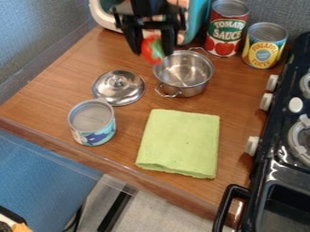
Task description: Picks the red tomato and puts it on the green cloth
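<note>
Pick complete: gripper [152,45] grips tomato [152,49] above the desk [66,68]. Remaining: placement on cloth [180,142].

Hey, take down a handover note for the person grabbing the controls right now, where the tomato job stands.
Tool: shut on the red tomato, up near the pot, at the top of the view.
Green cloth: folded flat on the counter, between the open stove-side edge and the blue can.
Done: tomato picked up.
Left: bring it over the cloth, lower, release.
</note>
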You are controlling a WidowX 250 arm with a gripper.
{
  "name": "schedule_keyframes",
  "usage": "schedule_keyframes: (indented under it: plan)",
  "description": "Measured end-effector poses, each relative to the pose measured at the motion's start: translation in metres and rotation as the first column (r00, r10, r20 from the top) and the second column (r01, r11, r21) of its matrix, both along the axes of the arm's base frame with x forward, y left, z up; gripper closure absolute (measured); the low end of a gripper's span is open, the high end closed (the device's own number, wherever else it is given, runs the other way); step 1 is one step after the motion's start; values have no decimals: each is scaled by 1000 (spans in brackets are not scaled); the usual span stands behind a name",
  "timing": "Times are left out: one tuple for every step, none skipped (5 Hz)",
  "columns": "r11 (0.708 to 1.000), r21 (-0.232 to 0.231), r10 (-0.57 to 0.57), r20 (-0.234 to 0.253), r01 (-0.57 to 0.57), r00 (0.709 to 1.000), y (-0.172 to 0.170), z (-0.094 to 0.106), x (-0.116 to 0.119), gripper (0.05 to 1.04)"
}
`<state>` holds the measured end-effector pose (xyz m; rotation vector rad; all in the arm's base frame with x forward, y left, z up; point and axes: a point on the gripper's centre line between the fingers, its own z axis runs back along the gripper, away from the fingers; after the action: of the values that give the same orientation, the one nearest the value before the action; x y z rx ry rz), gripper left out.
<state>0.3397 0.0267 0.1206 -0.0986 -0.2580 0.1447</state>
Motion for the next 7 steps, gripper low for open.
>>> schedule_keyframes:
  plan:
    - [994, 34, -107, -31, 108, 994, -32, -20, -25, 306]
    - [988, 73, -133, -61, 137, 989, -41, -37, -38, 307]
    - [983, 85, -155, -122, 165, 980, -49, -64, -47, 306]
    - [980, 87, -167, -129, 179, 977, -54, -69, -47, 307]
    - [979, 83, -173, -141, 186, 975, -56, -71, -50, 240]
    - [981, 80, -167, -127, 178, 978, -56, -62, -54, 69]
    - [983, 95, -146, -125, 159, 981, -53, -47, -60, 73]
